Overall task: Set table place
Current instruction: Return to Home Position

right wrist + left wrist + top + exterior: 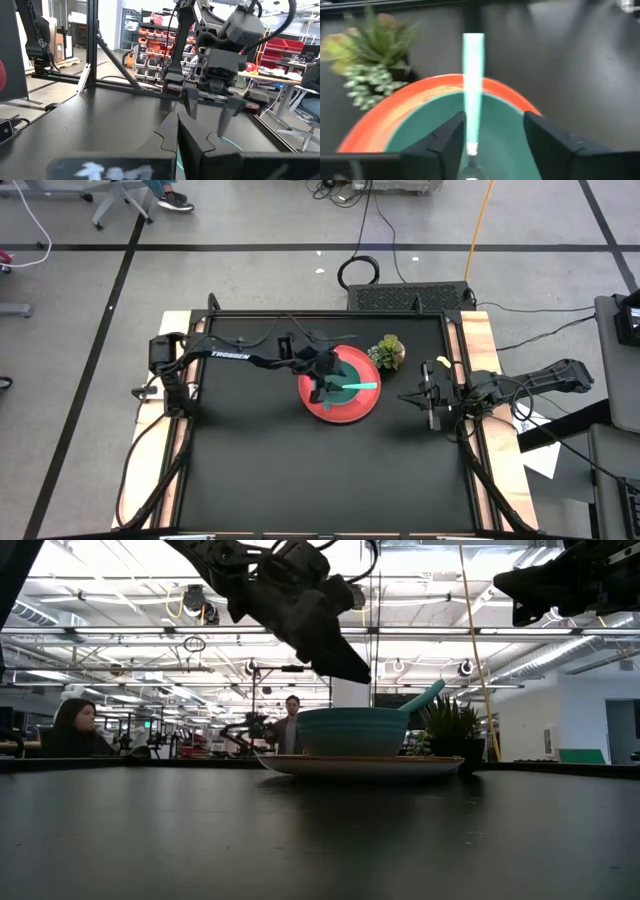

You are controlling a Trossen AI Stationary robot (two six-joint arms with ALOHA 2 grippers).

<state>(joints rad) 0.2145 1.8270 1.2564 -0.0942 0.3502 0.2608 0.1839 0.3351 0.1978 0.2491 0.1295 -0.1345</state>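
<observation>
The red plate [352, 412] lies flat on the black table [300, 480], right of centre. A teal bowl [350, 732] stands on it, and a teal spoon [472, 75] lies in the bowl. The spoon's handle [422, 698] leans on the rim and sticks out toward the table's right. My left gripper [495, 140] hangs open a little above the bowl, slanting down. The spoon shows below, between its fingers, apart from them. My right gripper [430, 395] is shut and held up near the table's right edge, holding nothing.
A small potted plant [387, 352] stands just beyond the plate, at its far right. People sit and stand in the room behind the table. The black tabletop in front of the plate shows bare.
</observation>
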